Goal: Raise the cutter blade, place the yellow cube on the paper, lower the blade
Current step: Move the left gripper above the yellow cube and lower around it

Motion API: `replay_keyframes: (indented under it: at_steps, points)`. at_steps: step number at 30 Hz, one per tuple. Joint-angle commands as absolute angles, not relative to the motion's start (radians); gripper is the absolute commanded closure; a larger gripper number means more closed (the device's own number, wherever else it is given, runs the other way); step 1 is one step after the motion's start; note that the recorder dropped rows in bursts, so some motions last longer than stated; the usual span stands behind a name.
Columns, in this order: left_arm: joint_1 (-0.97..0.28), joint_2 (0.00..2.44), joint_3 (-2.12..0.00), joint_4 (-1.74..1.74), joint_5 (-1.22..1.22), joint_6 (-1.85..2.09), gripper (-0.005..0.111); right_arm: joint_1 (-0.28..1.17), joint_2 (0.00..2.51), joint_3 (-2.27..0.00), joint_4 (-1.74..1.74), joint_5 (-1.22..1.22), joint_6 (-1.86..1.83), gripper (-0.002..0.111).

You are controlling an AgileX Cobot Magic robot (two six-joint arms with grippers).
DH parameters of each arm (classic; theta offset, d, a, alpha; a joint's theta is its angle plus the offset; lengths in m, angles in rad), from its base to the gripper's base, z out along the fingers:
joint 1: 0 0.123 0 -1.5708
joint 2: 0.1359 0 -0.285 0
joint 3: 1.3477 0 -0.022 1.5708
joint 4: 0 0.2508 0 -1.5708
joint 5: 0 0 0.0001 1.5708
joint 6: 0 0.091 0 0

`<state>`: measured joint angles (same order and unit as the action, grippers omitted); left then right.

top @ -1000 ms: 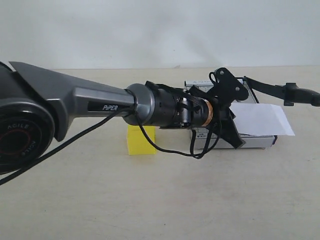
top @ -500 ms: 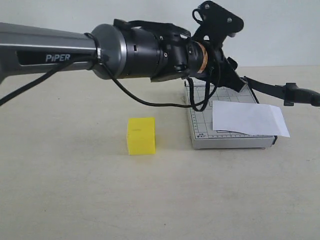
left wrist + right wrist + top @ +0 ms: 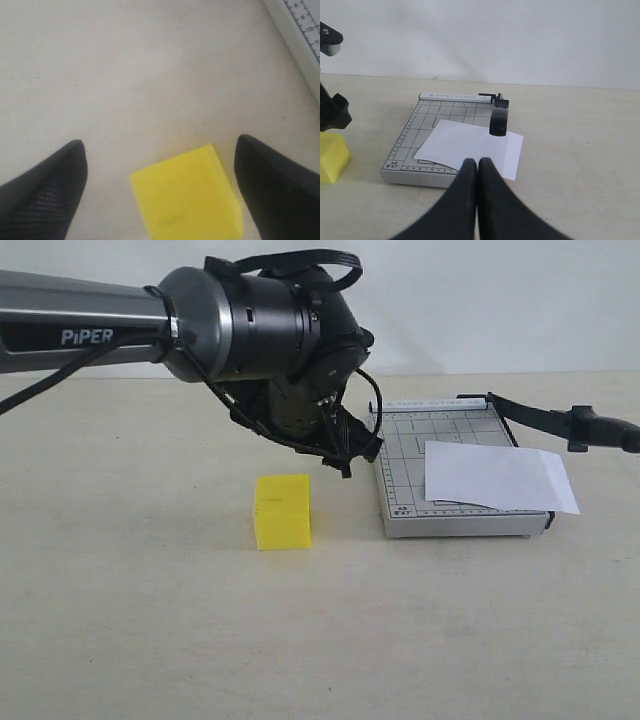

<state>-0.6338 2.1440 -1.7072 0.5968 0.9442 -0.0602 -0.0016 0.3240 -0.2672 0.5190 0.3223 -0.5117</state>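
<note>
yellow cube (image 3: 185, 197) down on the bench (image 3: 150, 620), in line between the left fingers (image 3: 50, 190), nearer one finger than the other, no contact visible with either. left fingers spread wide, nothing held, tips just above and beside the cube's top rather than down around it.

cutter blade (image 3: 545, 420) lifted off the board, slanting out from its hinge at the far corner, thick handle in the air past the board's edge; from the right wrist, end-on and straight ahead of the right fingers (image 3: 475, 170), above the paper (image 3: 470, 147). paper flat on the grey gridded trimmer base (image 3: 420, 127), one end overhanging the base edge, just ahead of the right fingers, nothing on top of it. right fingers pressed together tip to tip, nothing between them, well short of the base.

trimmer base just to one side of the left fingers, ruler-marked edge showing past one fingertip. cube apart from the base, well off to the side of the right fingers.
</note>
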Motion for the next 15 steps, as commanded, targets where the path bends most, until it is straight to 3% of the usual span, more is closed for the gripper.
replay_keyframes:
  at_steps: [1, 15]
  points:
    - [-0.617, 2.096, -1.707, 0.565, 1.024, -0.154, 0.03, -0.006, 0.32, -0.263, 0.518, 0.311, -0.515, 0.108]
    - [-0.591, 2.081, -1.711, 0.423, 1.106, -0.176, 0.03, -0.006, 0.32, -0.263, 0.518, 0.311, -0.515, 0.108]
